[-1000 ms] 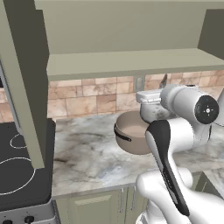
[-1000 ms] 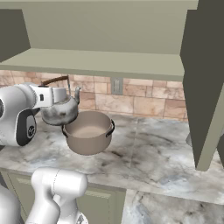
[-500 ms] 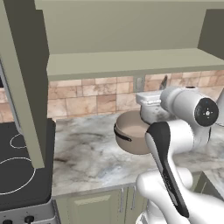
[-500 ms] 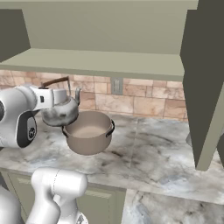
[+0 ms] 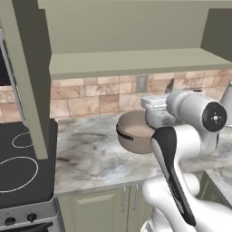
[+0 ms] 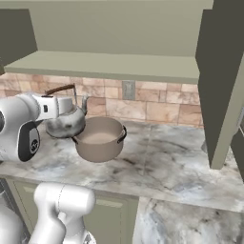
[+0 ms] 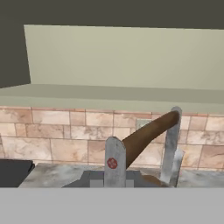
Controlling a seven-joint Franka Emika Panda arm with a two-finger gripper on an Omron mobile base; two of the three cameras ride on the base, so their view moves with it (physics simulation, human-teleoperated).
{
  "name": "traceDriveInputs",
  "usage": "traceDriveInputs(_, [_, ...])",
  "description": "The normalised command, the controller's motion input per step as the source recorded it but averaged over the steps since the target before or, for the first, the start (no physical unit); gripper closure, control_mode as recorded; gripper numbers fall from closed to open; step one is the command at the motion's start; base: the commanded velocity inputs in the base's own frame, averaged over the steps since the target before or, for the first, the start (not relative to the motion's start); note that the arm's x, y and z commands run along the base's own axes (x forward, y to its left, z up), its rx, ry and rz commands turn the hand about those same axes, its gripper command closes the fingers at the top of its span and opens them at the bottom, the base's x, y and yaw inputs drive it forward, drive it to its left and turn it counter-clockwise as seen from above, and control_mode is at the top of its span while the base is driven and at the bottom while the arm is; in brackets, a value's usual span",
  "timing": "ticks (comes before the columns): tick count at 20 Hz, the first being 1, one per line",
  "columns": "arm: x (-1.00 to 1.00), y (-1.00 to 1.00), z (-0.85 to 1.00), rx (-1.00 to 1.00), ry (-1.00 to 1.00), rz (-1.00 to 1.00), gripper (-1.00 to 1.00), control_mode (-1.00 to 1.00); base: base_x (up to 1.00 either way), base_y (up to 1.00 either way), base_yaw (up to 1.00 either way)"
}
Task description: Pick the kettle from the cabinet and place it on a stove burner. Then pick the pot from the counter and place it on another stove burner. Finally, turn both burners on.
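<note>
We had the pincer (image 7: 142, 151) clamped shut on the kettle (image 6: 65, 121) handle, kettle w/ us above the counter (image 6: 157, 162) beside the pot (image 6: 99, 139); next: carry it to a burner (image 5: 16, 168).

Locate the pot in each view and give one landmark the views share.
Left base view: the pot sits right of centre on the counter, partly behind the arm.
Right base view: pot left of centre, beside the kettle.
Hand view: I cannot make it out.
Shared landmark: the wall outlet above it.
</note>
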Motion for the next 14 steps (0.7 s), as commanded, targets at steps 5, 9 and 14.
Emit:
traceDriveInputs(5, [0.00,0.00,0.00,0.00,0.00,0.00,1.00,1.00,-0.46,0.12,0.00])
traceDriveInputs(9, [0.00,0.00,0.00,0.00,0.00,0.00,1.00,1.00,-0.52,0.28,-0.02])
traceDriveInputs(14, [0.00,0.00,0.00,0.00,0.00,0.00,1.00,1.00,-0.57,0.31,-0.03])
